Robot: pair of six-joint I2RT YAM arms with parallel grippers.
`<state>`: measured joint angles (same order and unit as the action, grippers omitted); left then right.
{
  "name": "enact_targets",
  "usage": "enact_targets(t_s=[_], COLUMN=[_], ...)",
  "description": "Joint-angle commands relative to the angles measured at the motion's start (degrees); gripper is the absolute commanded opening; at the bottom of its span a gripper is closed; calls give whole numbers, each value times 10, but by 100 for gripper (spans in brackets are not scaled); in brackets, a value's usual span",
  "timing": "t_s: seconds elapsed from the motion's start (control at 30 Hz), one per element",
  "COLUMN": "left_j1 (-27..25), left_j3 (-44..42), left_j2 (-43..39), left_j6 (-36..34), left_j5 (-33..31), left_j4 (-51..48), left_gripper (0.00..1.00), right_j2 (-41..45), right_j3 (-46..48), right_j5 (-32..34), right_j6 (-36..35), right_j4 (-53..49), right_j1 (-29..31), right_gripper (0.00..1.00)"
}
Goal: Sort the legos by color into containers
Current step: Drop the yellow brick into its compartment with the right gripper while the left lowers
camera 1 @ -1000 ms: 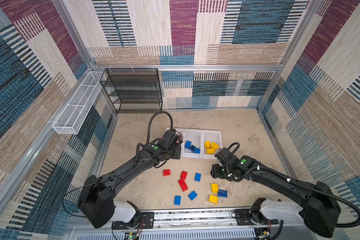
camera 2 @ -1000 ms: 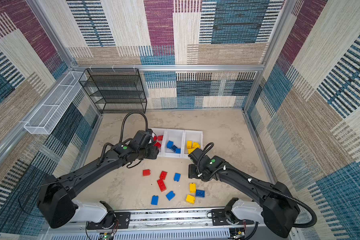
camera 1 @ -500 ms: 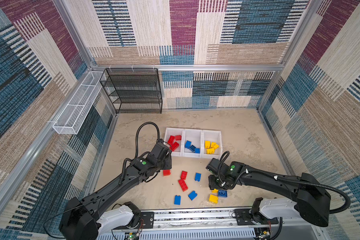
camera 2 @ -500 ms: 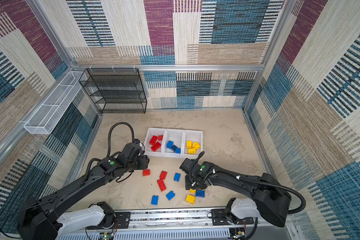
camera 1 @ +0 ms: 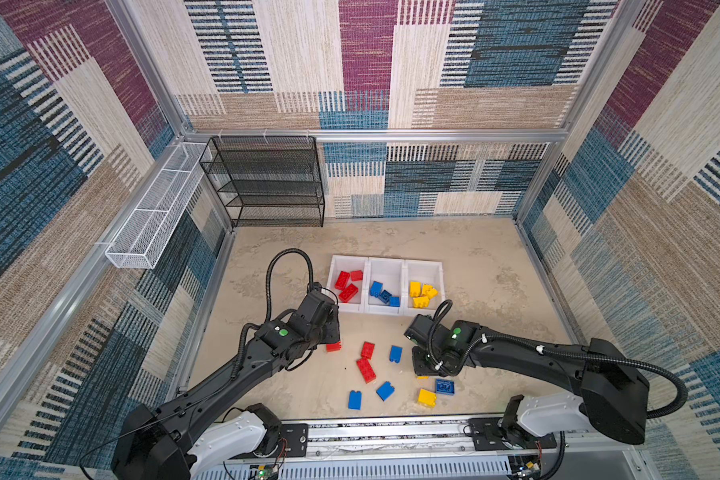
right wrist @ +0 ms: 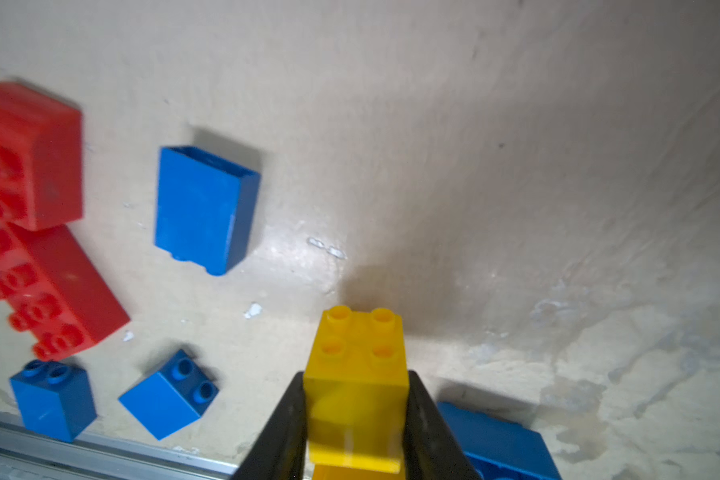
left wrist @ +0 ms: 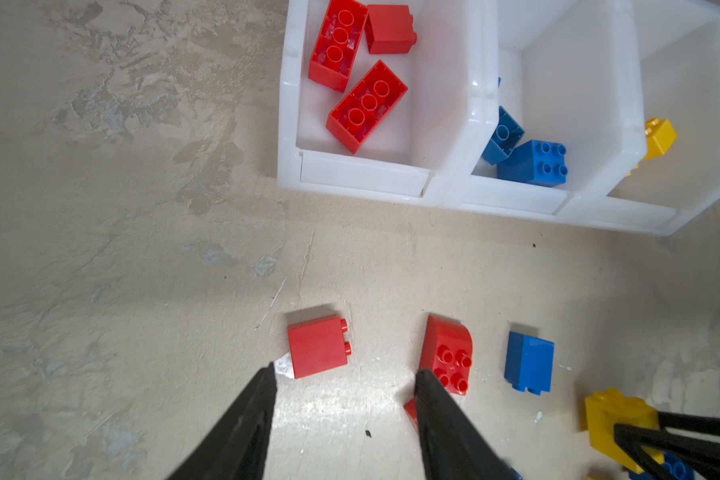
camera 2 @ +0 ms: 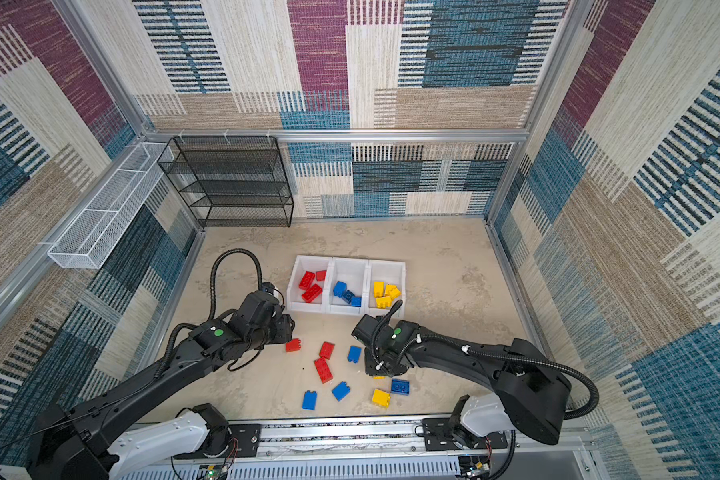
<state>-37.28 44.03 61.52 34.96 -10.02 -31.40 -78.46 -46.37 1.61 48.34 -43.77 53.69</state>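
I am looking down on a mottled beige counter (camera 1: 474,270) with two black arms reaching in from its near edge. Three joined white bins (camera 1: 381,309) sit in a row near the middle of the counter. The left one holds red bricks (camera 1: 348,293), the middle one blue bricks (camera 1: 385,296), and the right one yellow bricks (camera 1: 421,301). My right end effector (right wrist: 355,376) is closed tight on a yellow square brick (right wrist: 356,345), with its two black fingers pressed against opposite sides and the studs showing toward the wrist camera. That brick is in front of the yellow bin and apart from it, and I cannot tell whether it is off the counter. My left end effector (left wrist: 346,372) stands partly open and holds nothing. Its tips are well above a red square brick (left wrist: 319,347) that lies on its side in front of the red bin. Loose on the counter between the arms lie a rounded red brick (left wrist: 447,353), a red oblong brick (camera 1: 366,370), a tall blue brick (camera 1: 395,354), a tilted blue brick (camera 1: 385,390) and a nearer blue brick (camera 1: 354,400). A flat blue brick (camera 1: 444,386) and a loose yellow brick (camera 1: 427,397) lie close together near the front rail.
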Motion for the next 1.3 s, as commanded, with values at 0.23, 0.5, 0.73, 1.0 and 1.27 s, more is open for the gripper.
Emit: enact_targets(t_s=[0.23, 0.5, 0.73, 1.0, 1.27], left_j1=[0, -1, -11, -21, -55], left_j3=[-13, -21, -45, -63, -62], left_j2=[-19, -35, -43, -48, -35], left_j6=[17, 30, 45, 44, 48], left_j5=[38, 49, 83, 90, 99], left_j4=[-40, -47, -47, -47, -48], left_gripper=[57, 57, 57, 57, 58], right_j2=[-37, -151, -208, -200, -173], right_j3=[-139, -269, -312, -308, -279], right_j5=[37, 35, 24, 19, 2], right_j6=[-152, -251, -265, -258, -243], right_j4=[59, 95, 106, 109, 122], right_j1=[-159, -271, -288, -290, -290], right_gripper=[32, 32, 49, 68, 69])
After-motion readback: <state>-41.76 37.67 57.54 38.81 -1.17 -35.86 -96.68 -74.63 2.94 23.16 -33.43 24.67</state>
